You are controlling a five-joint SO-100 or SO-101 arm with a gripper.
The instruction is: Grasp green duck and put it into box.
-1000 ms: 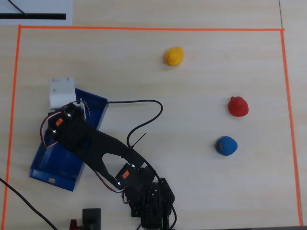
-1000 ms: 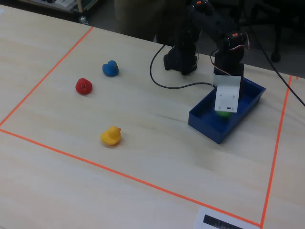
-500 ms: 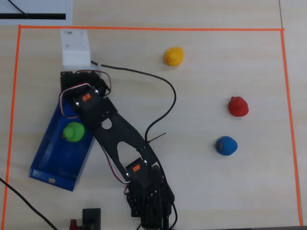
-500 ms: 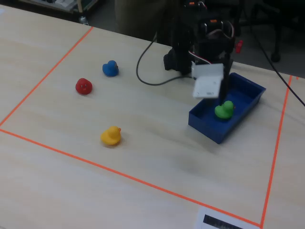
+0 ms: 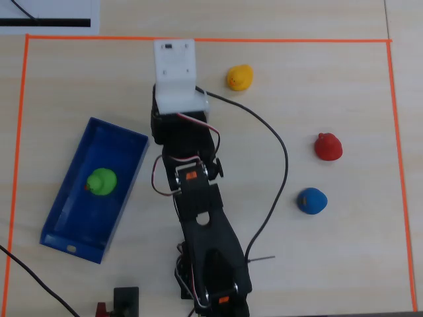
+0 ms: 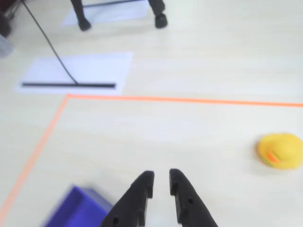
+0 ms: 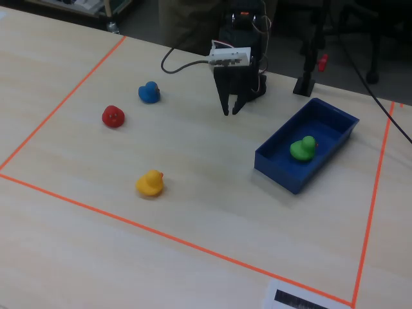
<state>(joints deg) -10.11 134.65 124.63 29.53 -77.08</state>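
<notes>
The black two-finger gripper (image 7: 231,111) hangs empty, jaws slightly parted, above the table; the small bright-green toy duck (image 7: 302,149) sits inside the long dark-blue tray (image 7: 277,168) to its right in the fixed view.

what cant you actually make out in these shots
- Green duck: absent from the wrist view, outside its bottom edge.
- Box: in the wrist view only a blurred corner shows, cut off by the bottom edge.
- Gripper: hidden in the overhead view beneath the white camera mount.
- Yellow duck: blurred in the wrist view, face unreadable.
- Red duck and blue duck: outside the wrist view.
</notes>
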